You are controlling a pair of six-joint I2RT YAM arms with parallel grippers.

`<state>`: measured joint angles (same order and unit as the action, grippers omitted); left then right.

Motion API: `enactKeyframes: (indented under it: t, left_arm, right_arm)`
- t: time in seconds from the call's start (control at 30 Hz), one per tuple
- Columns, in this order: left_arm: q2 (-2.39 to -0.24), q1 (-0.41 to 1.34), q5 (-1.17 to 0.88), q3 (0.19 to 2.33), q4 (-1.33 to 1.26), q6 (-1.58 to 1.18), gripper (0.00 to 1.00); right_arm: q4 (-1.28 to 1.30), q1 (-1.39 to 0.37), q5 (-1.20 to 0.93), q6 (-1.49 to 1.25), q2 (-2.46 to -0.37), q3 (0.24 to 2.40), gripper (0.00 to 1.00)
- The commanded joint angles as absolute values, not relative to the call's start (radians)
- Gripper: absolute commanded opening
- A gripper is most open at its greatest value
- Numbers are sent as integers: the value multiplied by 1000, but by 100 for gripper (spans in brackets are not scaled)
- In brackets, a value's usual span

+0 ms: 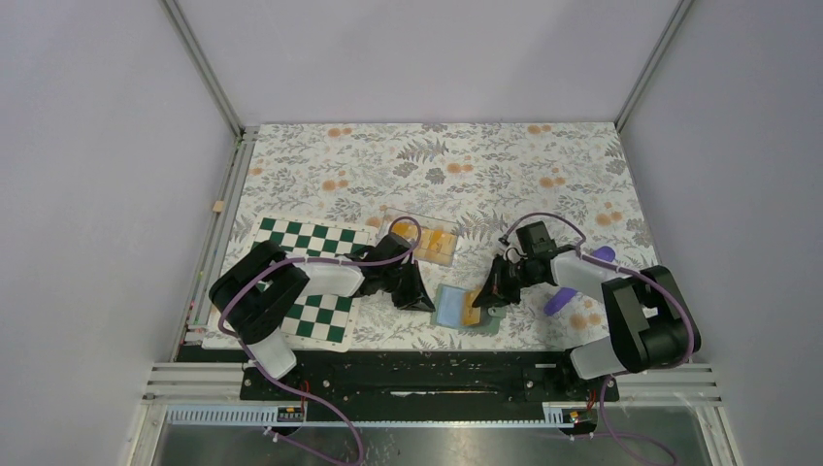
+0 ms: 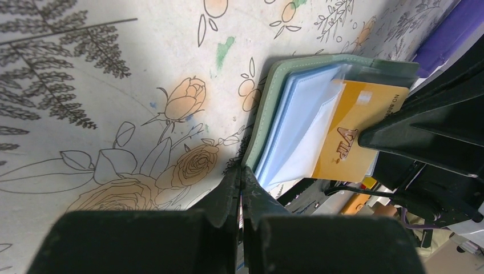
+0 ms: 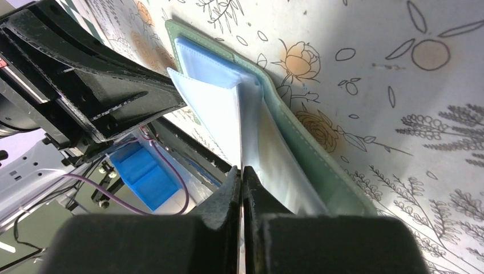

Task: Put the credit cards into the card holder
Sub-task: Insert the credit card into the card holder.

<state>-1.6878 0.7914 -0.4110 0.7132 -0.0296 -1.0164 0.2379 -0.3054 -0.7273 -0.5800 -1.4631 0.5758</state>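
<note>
Black rail [image 1: 417, 374] edges lilac-walled floral table [image 1: 485, 165] bearing the card holder [image 1: 452, 309].

Soft even light, mild shadows; left claw [image 2: 241, 176] and right claw [image 3: 242, 173] blurry up close.

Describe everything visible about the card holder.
The card holder lies open on the floral tablecloth, a sage-green stitched cover with translucent bluish plastic sleeves fanned up. An orange-yellow VIP card sits partway in one sleeve. The left gripper pinches the cover's edge; the right gripper pinches a lifted sleeve.
</note>
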Motion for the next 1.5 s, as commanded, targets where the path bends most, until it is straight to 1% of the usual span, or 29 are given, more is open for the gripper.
enactKeyframes:
  t: [0.0,0.1,0.27,0.53,0.77,0.9,1.23,1.47]
  left_arm:
    - [-1740,796,-327,706,28,-976,0]
    - [-1740,796,-327,706,28,-976,0]
    - [-1743,796,-328,709,28,-974,0]
    - [-1757,796,-336,720,28,-970,0]
    - [-1762,796,-339,723,29,-968,0]
    - [-1767,796,-340,725,28,-966,0]
    - [-1775,796,-343,727,29,-965,0]
    - [-1780,796,-345,730,29,-963,0]
  right_arm:
    - [342,-299,-648,-516,-1405,618,0]
    - [359,-298,-621,-508,-1392,612,0]
    - [358,-298,-637,-500,-1401,610,0]
    - [291,-298,-802,-493,-1457,612,0]
    - [212,-298,-862,-519,-1482,599,0]
    - [213,-298,-832,-509,-1498,608,0]
    - [330,-297,-722,-416,-1521,691,0]
    - [303,-297,-710,-411,-1534,688,0]
